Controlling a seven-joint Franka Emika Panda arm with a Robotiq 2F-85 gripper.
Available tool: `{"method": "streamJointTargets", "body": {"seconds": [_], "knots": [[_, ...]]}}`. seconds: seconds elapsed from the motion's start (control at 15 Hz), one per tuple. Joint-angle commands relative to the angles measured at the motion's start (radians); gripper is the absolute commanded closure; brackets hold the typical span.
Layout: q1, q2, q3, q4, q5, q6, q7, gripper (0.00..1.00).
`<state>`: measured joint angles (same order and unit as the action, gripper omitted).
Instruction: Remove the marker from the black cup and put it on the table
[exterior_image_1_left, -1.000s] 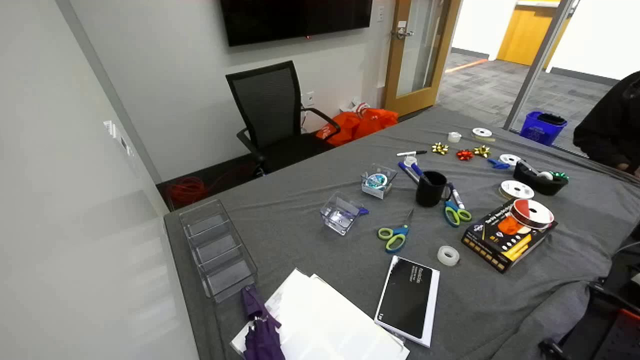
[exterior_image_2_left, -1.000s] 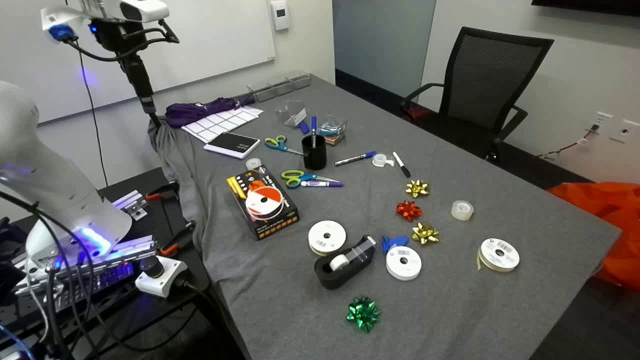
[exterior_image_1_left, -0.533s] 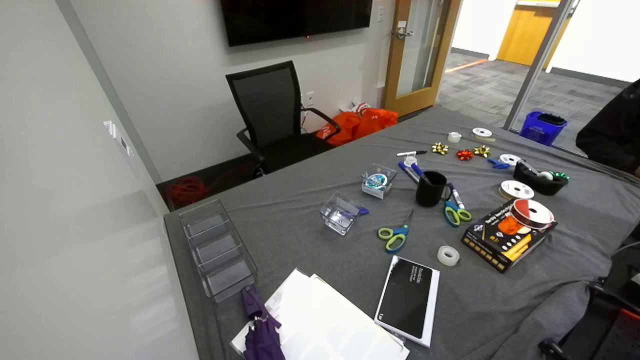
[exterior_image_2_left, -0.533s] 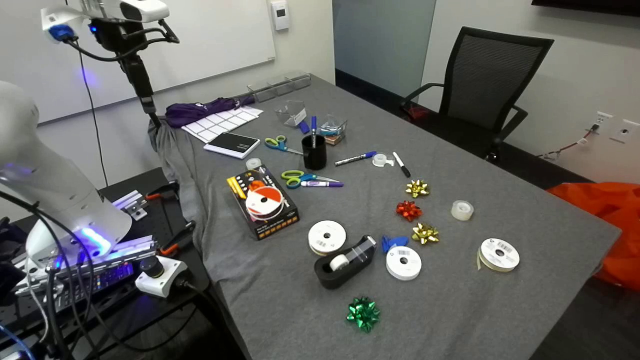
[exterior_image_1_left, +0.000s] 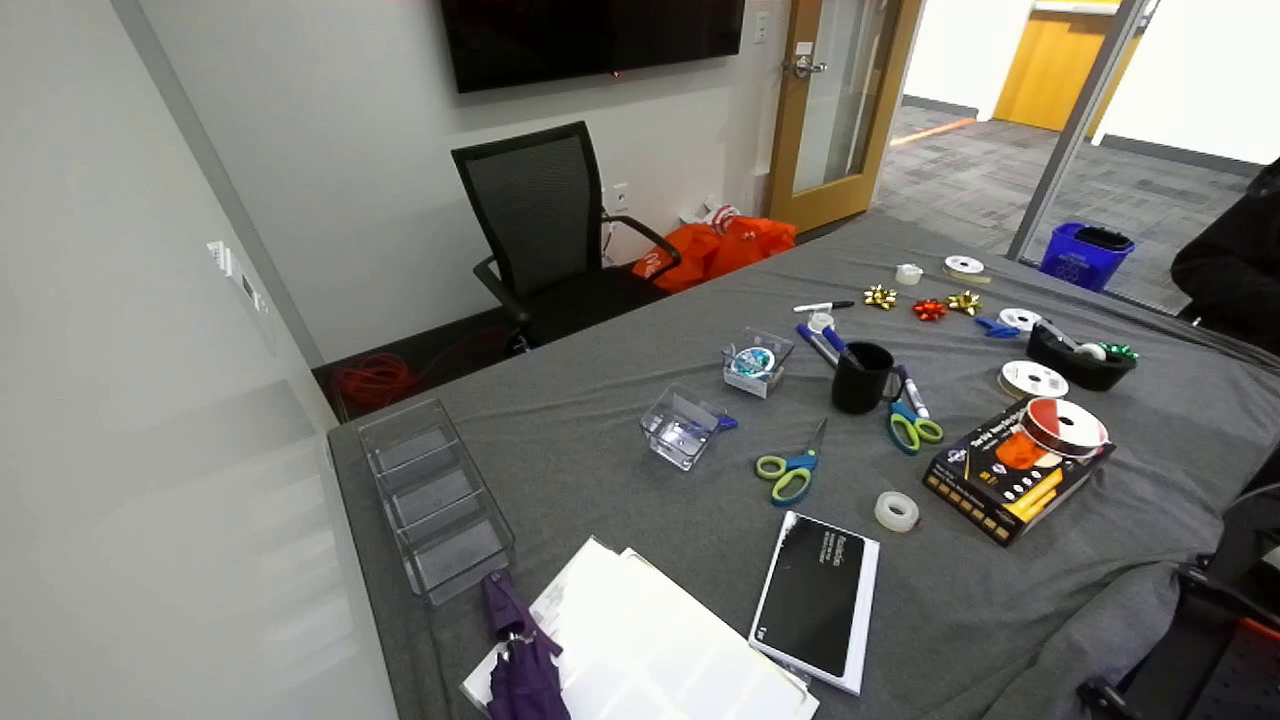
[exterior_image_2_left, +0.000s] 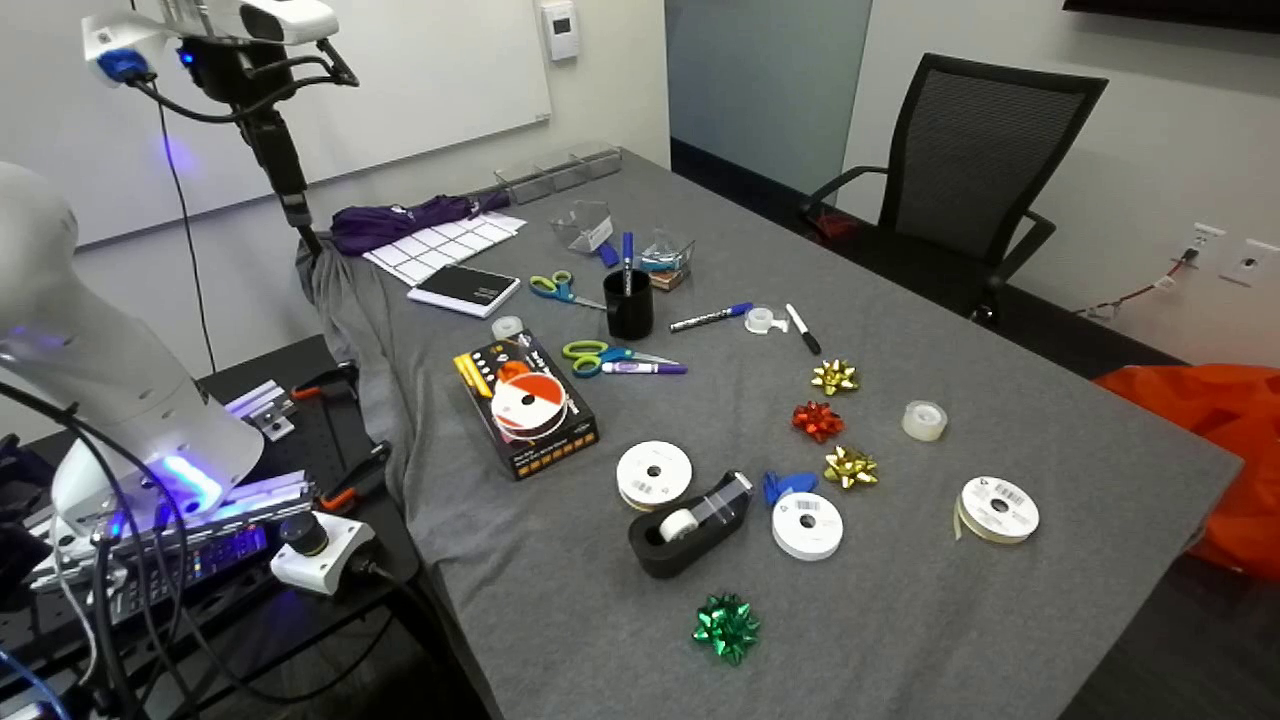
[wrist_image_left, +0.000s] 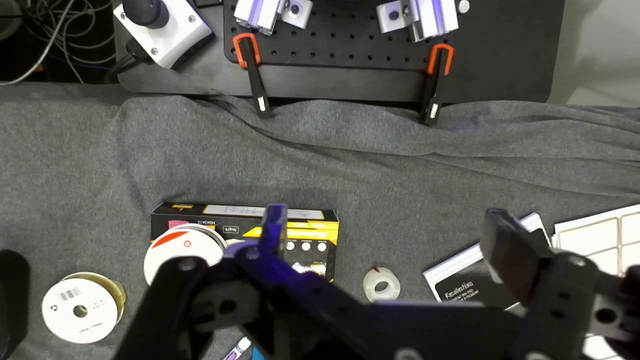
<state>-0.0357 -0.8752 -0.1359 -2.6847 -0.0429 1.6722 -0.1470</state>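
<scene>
The black cup (exterior_image_1_left: 860, 382) stands upright on the grey cloth-covered table (exterior_image_1_left: 590, 480); it also shows in an exterior view (exterior_image_2_left: 630, 312). A blue-capped marker (exterior_image_2_left: 627, 262) stands in the cup and sticks out of its top; it leans to one side in an exterior view (exterior_image_1_left: 840, 344). The cup is out of the wrist view. My gripper (exterior_image_2_left: 312, 238) hangs above the table's near edge by the black box, well away from the cup. In the wrist view my gripper (wrist_image_left: 387, 214) has its fingers wide apart with nothing held between them.
Scissors (exterior_image_2_left: 610, 355), a purple marker (exterior_image_2_left: 645, 368) and a blue marker (exterior_image_2_left: 712, 317) lie near the cup. A black box (exterior_image_2_left: 525, 405) bears a ribbon roll. A black ink pad (exterior_image_2_left: 465, 288), clear bins (exterior_image_1_left: 684, 428), a tape dispenser (exterior_image_2_left: 690, 525) and bows are spread around.
The arm and the things on the table have not moved. The dark-clothed person at the edge of an exterior view has shifted slightly to the right.
</scene>
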Motion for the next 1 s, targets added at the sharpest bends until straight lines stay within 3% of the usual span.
{"method": "streamJointTargets", "body": {"seconds": [0.0,0.4,0.93], "knots": [[-0.006,0.001,0.005,0.001,0.004,-0.001,-0.003,0.0],[-0.016,-0.018,0.009,-0.012,-0.017,0.004,-0.002,0.0],[-0.161,-0.131,-0.075,-0.141,-0.251,0.06,0.002,0.0]]}}
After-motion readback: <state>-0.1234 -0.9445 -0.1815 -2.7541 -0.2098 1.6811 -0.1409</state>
